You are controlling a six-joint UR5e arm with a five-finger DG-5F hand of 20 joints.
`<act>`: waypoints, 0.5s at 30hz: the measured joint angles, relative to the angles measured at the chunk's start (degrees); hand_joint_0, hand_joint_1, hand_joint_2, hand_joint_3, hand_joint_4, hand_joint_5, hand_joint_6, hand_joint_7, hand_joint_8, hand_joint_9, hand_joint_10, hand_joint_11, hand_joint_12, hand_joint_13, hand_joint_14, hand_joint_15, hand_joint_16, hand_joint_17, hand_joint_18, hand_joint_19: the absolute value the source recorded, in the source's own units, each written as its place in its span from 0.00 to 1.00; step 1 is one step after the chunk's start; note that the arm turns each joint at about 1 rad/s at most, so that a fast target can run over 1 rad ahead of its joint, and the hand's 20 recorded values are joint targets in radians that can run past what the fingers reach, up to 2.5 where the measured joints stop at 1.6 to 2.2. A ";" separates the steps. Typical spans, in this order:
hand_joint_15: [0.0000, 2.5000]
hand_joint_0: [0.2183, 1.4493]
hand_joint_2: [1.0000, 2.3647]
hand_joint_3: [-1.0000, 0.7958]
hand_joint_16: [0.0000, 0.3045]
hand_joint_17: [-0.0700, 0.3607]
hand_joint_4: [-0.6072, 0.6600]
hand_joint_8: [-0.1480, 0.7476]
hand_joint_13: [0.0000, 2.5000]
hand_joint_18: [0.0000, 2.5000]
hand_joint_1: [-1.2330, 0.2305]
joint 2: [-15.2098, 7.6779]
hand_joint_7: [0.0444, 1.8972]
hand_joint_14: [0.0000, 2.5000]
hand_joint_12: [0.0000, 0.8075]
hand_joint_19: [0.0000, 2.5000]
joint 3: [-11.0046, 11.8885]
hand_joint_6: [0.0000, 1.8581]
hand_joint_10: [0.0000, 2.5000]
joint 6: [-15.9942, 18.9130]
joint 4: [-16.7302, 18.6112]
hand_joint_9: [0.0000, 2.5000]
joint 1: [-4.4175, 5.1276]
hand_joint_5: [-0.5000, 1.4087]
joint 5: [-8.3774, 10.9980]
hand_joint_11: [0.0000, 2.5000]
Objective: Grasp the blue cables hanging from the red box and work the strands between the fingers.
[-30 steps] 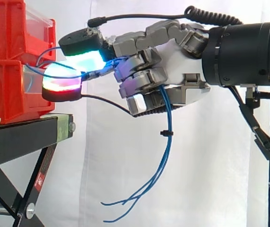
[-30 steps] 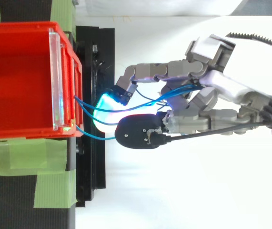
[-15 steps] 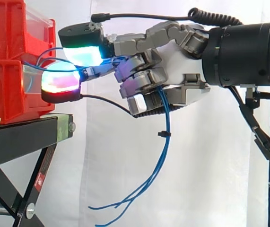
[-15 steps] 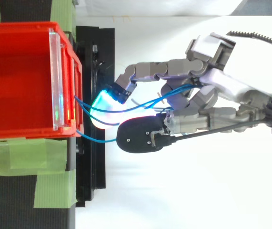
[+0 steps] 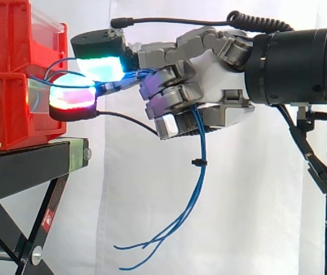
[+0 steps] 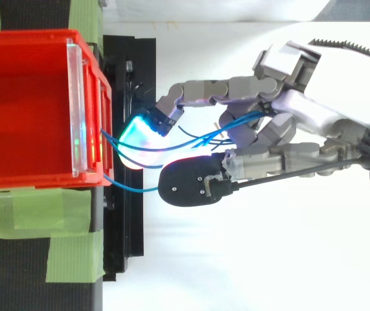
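Note:
Thin blue cables point(image 5: 201, 150) come out of the front of the red box point(image 5: 3, 74) and run right into my hand point(image 5: 220, 74). Curled fingers close to the palm hold the strands. From there the bundle hangs down, bound by a small black tie point(image 5: 197, 163), and its loose ends fan out low. Two longer fingers reach towards the box. One fingertip point(image 5: 100, 66) glows green above the strands and the other point(image 5: 71, 100) glows red below them, close to the box front. From above, the strands point(image 6: 191, 137) pass between these fingers of the hand point(image 6: 314, 110).
The red box point(image 6: 23, 110) has a clear front panel and sits on a black stand point(image 5: 26, 166) with green tape point(image 6: 35, 214) on its top. A white curtain hangs behind. The arm fills the right side.
The upper fingertip has lifted and reached closer to the box, and the lower one has risen slightly. The hanging cable ends swung left, then partly back.

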 measured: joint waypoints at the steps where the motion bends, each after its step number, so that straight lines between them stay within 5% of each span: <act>1: 0.64 0.90 0.01 0.41 0.73 0.55 0.65 0.78 0.72 0.97 0.34 0.00 0.50 1.00 0.77 0.26 0.00 0.01 1.00 0.00 0.00 0.55 0.00 0.53 -0.02 1.00; 7: 0.64 0.61 0.00 0.61 0.73 0.55 0.73 0.78 0.72 0.97 0.36 0.00 0.52 1.00 0.77 0.26 0.00 0.01 1.00 0.00 0.00 0.55 -0.12 0.55 -0.09 1.00; 9: 0.64 0.46 0.19 0.55 0.73 0.55 0.76 0.78 0.72 0.97 0.43 0.00 0.54 1.00 0.77 0.26 0.00 0.01 1.00 -0.02 0.00 0.55 -0.17 0.57 -0.09 1.00; 10: 0.64 0.45 0.20 0.54 0.73 0.55 0.75 0.78 0.72 0.97 0.43 0.00 0.56 1.00 0.77 0.26 0.00 0.01 1.00 -0.04 0.00 0.55 -0.20 0.56 -0.10 1.00; 12: 0.64 0.62 0.00 0.67 0.73 0.55 0.67 0.78 0.72 0.97 0.37 0.00 0.65 1.00 0.77 0.26 0.00 0.01 1.00 -0.07 0.00 0.55 -0.24 0.55 -0.09 1.00; 15: 0.64 0.84 0.01 0.68 0.73 0.55 0.60 0.78 0.72 0.97 0.37 0.00 0.71 1.00 0.77 0.26 0.00 0.01 1.00 -0.14 0.00 0.55 -0.24 0.58 -0.10 1.00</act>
